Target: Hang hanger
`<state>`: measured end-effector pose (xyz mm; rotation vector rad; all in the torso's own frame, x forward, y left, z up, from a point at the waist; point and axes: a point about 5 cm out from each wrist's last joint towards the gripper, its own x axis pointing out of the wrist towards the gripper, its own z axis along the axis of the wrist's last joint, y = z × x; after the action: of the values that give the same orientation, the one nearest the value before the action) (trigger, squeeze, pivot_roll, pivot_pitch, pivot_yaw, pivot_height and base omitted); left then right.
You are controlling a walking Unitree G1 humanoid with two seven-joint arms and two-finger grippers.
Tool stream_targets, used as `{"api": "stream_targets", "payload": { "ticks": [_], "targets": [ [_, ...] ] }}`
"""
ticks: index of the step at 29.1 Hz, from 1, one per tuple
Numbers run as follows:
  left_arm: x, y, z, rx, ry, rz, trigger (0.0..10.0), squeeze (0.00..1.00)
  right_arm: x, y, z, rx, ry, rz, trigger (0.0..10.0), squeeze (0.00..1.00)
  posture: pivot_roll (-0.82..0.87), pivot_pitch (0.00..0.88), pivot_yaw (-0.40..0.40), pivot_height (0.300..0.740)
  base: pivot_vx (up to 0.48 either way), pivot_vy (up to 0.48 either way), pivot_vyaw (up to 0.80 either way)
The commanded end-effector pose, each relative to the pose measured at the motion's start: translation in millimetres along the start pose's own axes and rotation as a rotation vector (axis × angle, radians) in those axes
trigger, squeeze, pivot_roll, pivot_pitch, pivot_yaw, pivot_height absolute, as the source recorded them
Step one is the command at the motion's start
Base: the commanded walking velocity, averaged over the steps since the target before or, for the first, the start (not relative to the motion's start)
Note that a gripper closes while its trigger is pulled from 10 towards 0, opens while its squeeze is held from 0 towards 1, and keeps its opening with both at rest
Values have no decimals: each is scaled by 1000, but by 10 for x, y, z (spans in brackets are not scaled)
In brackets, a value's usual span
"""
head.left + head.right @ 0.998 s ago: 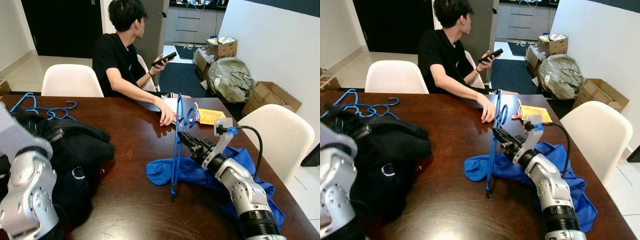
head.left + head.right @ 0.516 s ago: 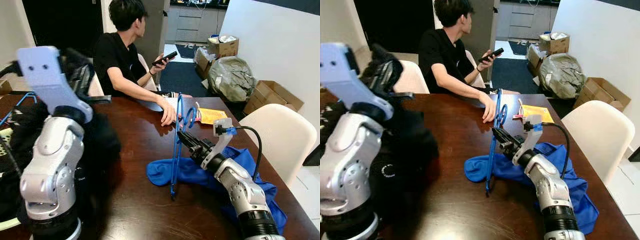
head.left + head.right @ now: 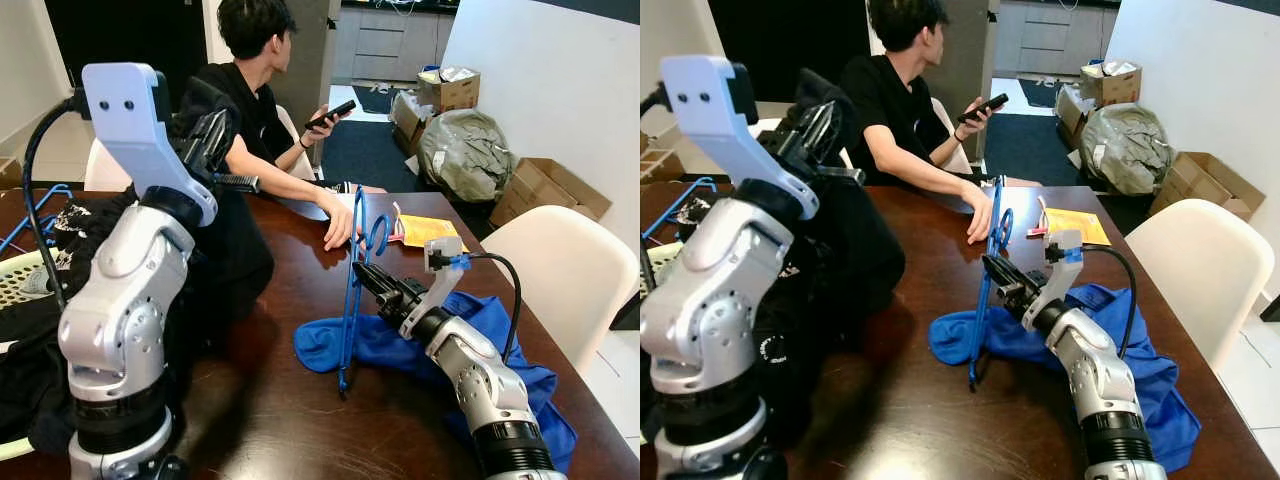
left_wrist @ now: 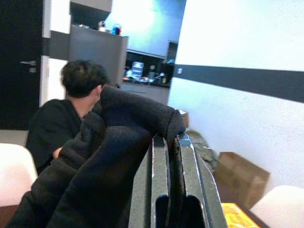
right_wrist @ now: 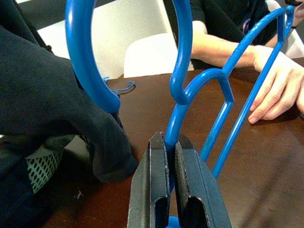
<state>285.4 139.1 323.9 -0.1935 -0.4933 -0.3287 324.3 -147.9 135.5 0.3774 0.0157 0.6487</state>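
Hanger clamped upright, black garment lifted beside it.
Right gripper (image 3: pixel 362 276) pinches the blue hanger (image 3: pixel 353 290) over the table (image 3: pixel 270 400); left gripper (image 3: pixel 222 150) clenches the black garment (image 3: pixel 235 250). Risk: hanger twists when cloth drags over it; person's hand (image 3: pixel 336 222) is near.

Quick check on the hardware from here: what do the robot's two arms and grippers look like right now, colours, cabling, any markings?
Both arms are silver metal with rounded joint housings and black ribbed collars. The left arm carries a pale grey-white wrist block with two small holes, fed by a black cable. The right arm has a similar pale block with a blue fitting and a looping black cable. The left gripper and the right gripper each have two long black fingers.
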Motion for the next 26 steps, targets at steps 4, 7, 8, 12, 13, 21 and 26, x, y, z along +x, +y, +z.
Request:
{"api": "stream_targets", "payload": {
  "ticks": [4,7,8,12,13,21,26],
  "targets": [
    [62,-76,89,-45,-23,-91,0,0,-5,-4,17,-15,-19,-8,10000,0,113,0,-37,740,0,0,0],
    [95,-92,221,-116,-66,-153,0,0,3,-3,18,-15,-22,-8,10000,0,115,0,-34,740,0,0,0],
    [109,-97,314,-147,-95,-189,0,0,8,-2,19,-15,-24,-8,10000,0,115,0,-33,740,0,0,0],
    [127,-85,403,-164,-117,-211,0,0,14,1,20,-15,-26,-7,10000,0,115,0,-30,740,0,0,0],
    [146,-66,474,-160,-133,-221,0,0,22,-2,33,-13,-36,-13,10000,0,115,0,-28,740,0,0,0],
    [184,-93,356,-120,-55,-193,8157,0,14,-27,92,6,-73,-33,10000,0,106,0,-24,740,-138,0,0],
    [194,-107,318,-120,-36,-194,10000,0,20,-19,136,21,-97,-26,10000,0,104,0,-24,740,-331,0,0]
  ]
}}
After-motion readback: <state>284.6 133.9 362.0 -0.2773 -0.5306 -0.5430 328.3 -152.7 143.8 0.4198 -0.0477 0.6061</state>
